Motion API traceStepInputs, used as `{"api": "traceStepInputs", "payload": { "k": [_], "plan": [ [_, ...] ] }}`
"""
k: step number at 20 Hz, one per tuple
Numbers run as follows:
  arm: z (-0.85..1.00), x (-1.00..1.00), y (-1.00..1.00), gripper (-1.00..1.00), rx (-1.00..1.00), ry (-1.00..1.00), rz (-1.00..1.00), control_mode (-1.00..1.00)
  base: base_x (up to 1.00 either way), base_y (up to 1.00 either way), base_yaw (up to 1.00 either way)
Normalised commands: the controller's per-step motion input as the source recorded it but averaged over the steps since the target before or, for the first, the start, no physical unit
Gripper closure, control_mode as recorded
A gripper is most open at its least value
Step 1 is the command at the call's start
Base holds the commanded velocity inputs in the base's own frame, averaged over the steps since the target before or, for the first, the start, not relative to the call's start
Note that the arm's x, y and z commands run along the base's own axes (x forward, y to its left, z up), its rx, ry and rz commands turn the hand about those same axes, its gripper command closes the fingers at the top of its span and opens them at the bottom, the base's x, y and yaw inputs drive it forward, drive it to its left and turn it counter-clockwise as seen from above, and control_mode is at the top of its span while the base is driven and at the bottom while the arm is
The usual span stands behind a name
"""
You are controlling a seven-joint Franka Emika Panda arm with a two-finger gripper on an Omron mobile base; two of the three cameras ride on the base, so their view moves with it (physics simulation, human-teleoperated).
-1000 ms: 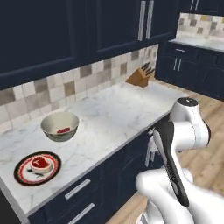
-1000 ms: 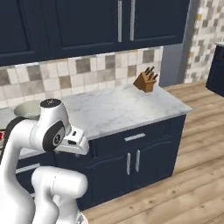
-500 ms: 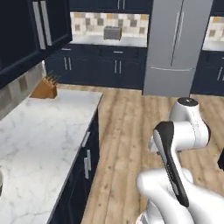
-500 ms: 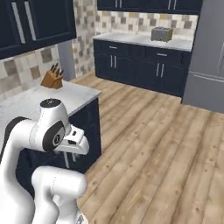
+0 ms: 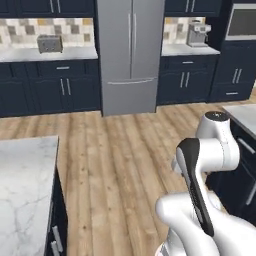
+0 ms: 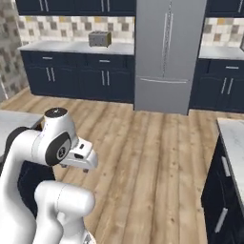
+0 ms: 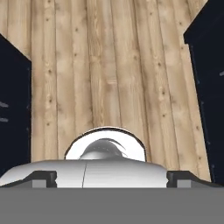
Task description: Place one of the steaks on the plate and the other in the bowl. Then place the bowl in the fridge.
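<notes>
Fridge (image 6: 167,52) dead ahead across the wood floor (image 6: 152,162), both doors closed. Toaster (image 6: 99,38) on the back surface (image 6: 71,46) left of it, navy cabinets (image 6: 76,78) underneath. My arm (image 6: 47,147) is folded low at lower left. Marble surface (image 6: 234,138) edge at right.

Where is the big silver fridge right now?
The fridge stands shut against the far wall across the wooden floor, between navy cabinets; a toaster sits on the counter to its left in both base views.
</notes>
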Motion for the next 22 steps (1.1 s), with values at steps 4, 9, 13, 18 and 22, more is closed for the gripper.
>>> {"api": "traceStepInputs", "payload": {
  "k": [4, 9, 13, 18, 22],
  "plan": [
    [0.00, 0.00, 0.00, -1.00, 0.00, 0.00, 0.00, 1.00, 1.00, -0.02, -0.18],
    [0.00, 0.00, 0.00, -1.00, 0.00, 0.00, 0.00, 1.00, 1.00, -0.04, 0.00],
    [0.00, 0.00, 0.00, -1.00, 0.00, 0.00, 0.00, 1.00, 1.00, -0.20, 0.00],
    [0.00, 0.00, 0.00, -1.00, 0.00, 0.00, 0.00, 1.00, 1.00, -0.23, 0.02],
    [0.00, 0.00, 0.00, -1.00, 0.00, 0.00, 0.00, 1.00, 1.00, -0.26, 0.03]
  ]
}}
